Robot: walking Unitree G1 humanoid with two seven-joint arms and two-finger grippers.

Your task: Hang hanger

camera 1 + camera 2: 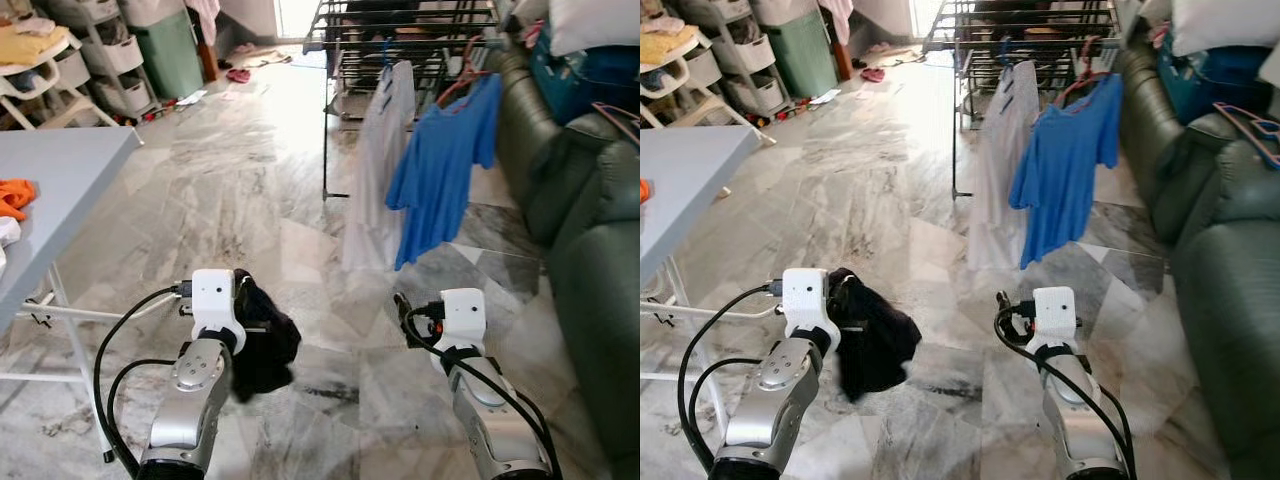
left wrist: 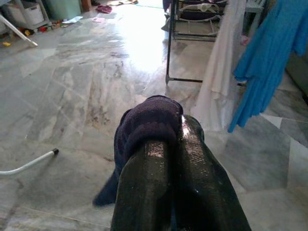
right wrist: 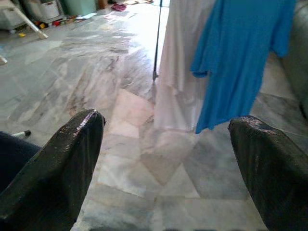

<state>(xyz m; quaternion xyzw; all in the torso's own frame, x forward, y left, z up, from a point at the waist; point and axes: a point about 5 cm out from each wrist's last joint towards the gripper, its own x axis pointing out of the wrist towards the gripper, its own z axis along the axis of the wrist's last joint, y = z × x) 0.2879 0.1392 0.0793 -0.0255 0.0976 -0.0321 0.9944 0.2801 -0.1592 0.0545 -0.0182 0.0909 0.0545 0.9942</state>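
The left gripper (image 2: 180, 132) has its jaws closed on a dark garment (image 1: 262, 340), which hangs beside it above the marble floor (image 1: 240, 190). The right gripper (image 3: 166, 144) is empty — jaws spread wide, as its wrist view shows. Ahead, a blue shirt (image 1: 445, 165) on a pink hanger (image 1: 462, 80) and a white garment (image 1: 378, 170) hang from the rack (image 1: 400, 40). The head views add a grey surface (image 1: 60, 180), a sofa (image 1: 580, 200) and drawers (image 1: 110, 50) of unclear contents.

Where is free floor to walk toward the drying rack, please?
The marble floor is bare between the grey table and the drying rack. It is crowded on the right, where the blue T-shirt and white garment hang beside the green sofa.
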